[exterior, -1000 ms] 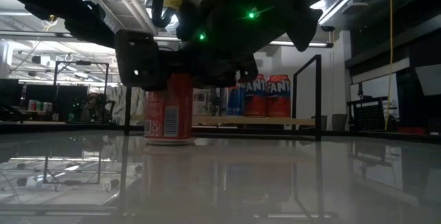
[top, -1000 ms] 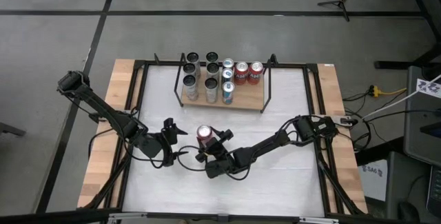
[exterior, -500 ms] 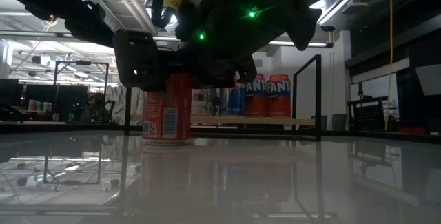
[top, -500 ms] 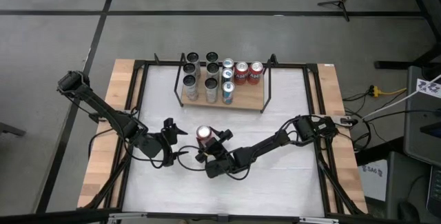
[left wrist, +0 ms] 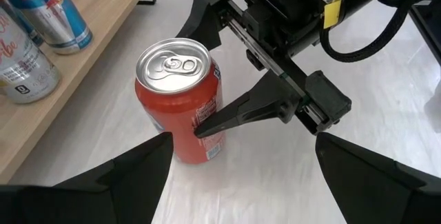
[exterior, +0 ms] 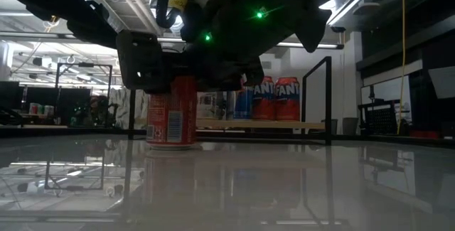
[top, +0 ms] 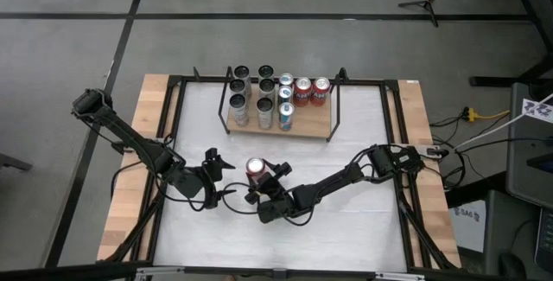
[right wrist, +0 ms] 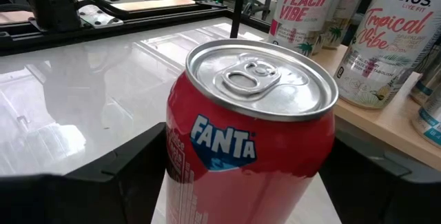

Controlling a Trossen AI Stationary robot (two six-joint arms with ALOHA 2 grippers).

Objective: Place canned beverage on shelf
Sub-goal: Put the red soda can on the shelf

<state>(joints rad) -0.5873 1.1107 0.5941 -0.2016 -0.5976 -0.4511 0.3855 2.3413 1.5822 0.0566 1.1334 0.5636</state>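
A red Fanta can stands upright on its base on the white tabletop, also seen in the low view and in both wrist views. My right gripper is shut on it. My left gripper waits just left of the can, open and empty, its fingers spread wide in its wrist view. The shelf, a light-wood board with black rod uprights, stands at the table's far side and carries several cans. My right gripper holds the can's side wall between its two fingers, one finger on the wall about mid-height, the other on the opposite side. The fingers lie level, coming from the table's near right. The can stands upright on the table.
The shelf holds silver, blue and dark cans on its left and middle and two red cans at the far right; its near right part is bare wood. A black frame runs around the tabletop. There is open table on the near side.
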